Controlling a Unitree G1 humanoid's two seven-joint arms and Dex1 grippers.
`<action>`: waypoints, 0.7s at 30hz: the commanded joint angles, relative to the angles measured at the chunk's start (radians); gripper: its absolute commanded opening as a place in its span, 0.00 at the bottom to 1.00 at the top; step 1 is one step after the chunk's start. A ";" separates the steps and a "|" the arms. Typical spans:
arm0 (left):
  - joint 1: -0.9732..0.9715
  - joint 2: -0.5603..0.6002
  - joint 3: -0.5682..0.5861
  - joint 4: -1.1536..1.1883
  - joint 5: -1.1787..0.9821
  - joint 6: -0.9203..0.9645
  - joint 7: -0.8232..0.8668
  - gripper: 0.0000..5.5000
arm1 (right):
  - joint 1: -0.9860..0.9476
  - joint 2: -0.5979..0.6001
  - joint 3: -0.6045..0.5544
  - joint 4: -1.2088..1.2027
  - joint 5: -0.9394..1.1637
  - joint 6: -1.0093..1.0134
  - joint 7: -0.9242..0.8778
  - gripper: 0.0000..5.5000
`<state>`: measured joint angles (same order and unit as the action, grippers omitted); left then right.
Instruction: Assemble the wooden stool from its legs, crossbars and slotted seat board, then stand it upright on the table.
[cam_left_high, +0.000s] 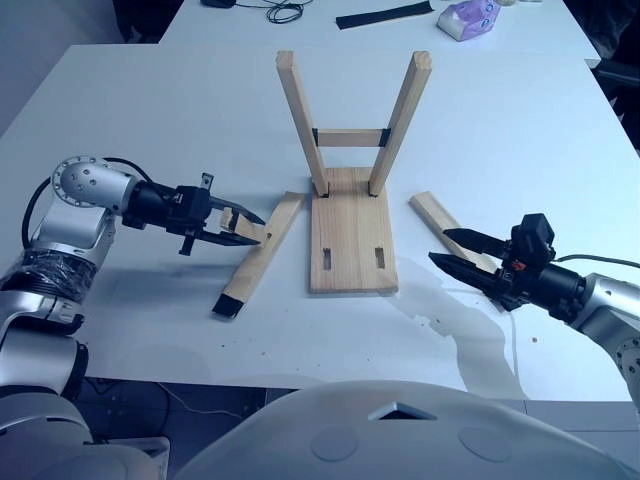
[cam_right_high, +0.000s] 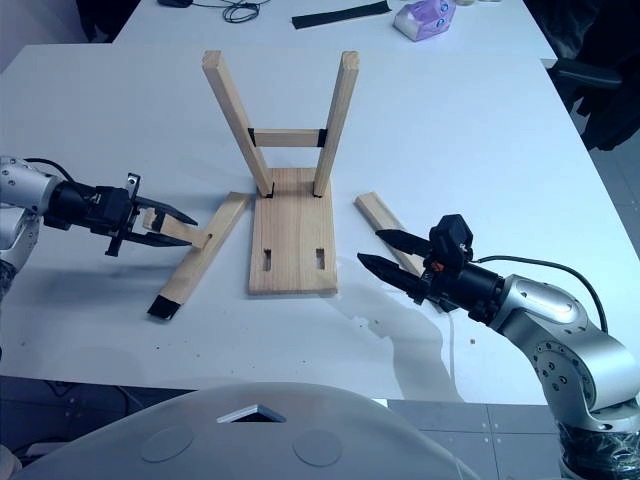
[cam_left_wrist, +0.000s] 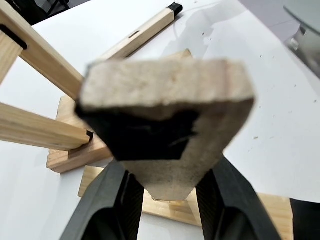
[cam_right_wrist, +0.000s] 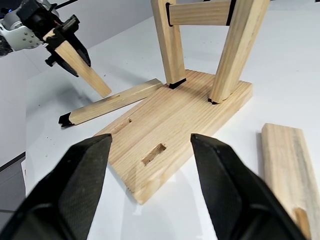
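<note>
The slotted seat board (cam_left_high: 350, 232) lies flat mid-table. Two legs (cam_left_high: 300, 120) stand upright in its far slots, joined by a crossbar (cam_left_high: 350, 137). Its two near slots (cam_left_high: 353, 258) are bare. A loose leg (cam_left_high: 258, 255) lies to the left of the board, and another (cam_left_high: 450, 228) to its right. My left gripper (cam_left_high: 245, 228) hovers over the left loose leg, shut on a short crossbar (cam_left_wrist: 167, 115). My right gripper (cam_left_high: 458, 250) stands open over the near end of the right leg, with nothing between its fingers (cam_right_wrist: 75, 185).
A second table behind holds a tissue pack (cam_left_high: 468, 18), a black strip (cam_left_high: 384, 15) and cables (cam_left_high: 285, 10). A shiny patch (cam_left_high: 470, 340) spreads toward the table's front edge on the right. The left and far parts of the table are bare.
</note>
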<state>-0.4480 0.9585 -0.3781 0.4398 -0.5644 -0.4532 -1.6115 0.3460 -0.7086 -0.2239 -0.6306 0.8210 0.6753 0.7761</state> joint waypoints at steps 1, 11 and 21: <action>-0.018 -0.020 -0.020 0.051 0.028 -0.065 -0.003 0.24 | -0.011 -0.013 0.013 -0.005 0.002 0.013 0.005 0.53; -0.010 -0.031 -0.045 0.093 0.043 -0.130 -0.003 0.24 | -0.018 -0.024 0.012 -0.003 0.008 0.016 0.009 0.53; -0.004 0.032 -0.142 0.090 0.022 -0.151 -0.003 0.24 | -0.002 -0.020 0.004 -0.020 0.023 0.018 0.003 0.53</action>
<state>-0.4636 0.9623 -0.4689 0.5166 -0.5752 -0.6099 -1.6043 0.3388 -0.7183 -0.2067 -0.6343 0.8286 0.6787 0.7818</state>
